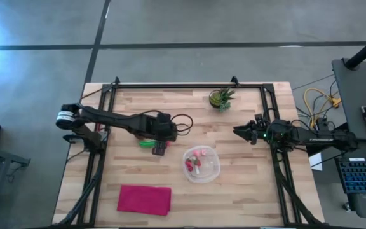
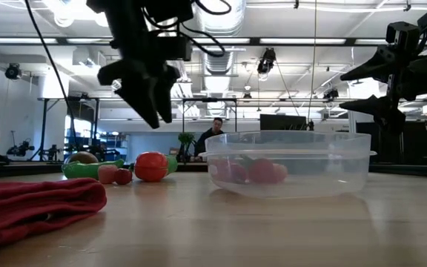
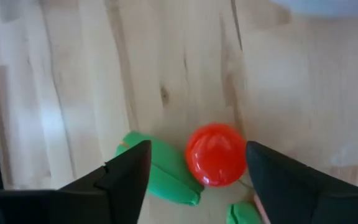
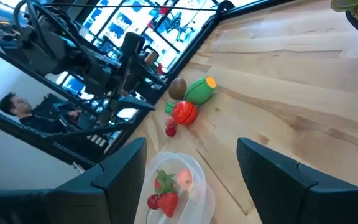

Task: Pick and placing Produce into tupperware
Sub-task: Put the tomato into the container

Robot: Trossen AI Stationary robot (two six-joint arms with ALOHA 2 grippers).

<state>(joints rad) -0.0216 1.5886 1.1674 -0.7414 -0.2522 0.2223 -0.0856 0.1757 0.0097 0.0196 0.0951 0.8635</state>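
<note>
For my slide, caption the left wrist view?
Open left gripper poised above a red round piece beside green produce.

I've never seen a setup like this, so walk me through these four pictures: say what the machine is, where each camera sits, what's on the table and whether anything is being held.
It is a robot with two dark arms at a wooden table, each ending in a two-finger gripper.

One camera looks straight down, one sits at table height, and one rides on each wrist.

The left gripper hangs open above a red round piece lying among green pieces of toy produce. It holds nothing. The right gripper waits open near the table's right edge, also empty.

The clear tupperware sits mid-table with several red and pink pieces already inside. A brown oval piece lies with the loose group. There is also a magenta cloth and a small potted plant. A person sits in the room behind.
</note>
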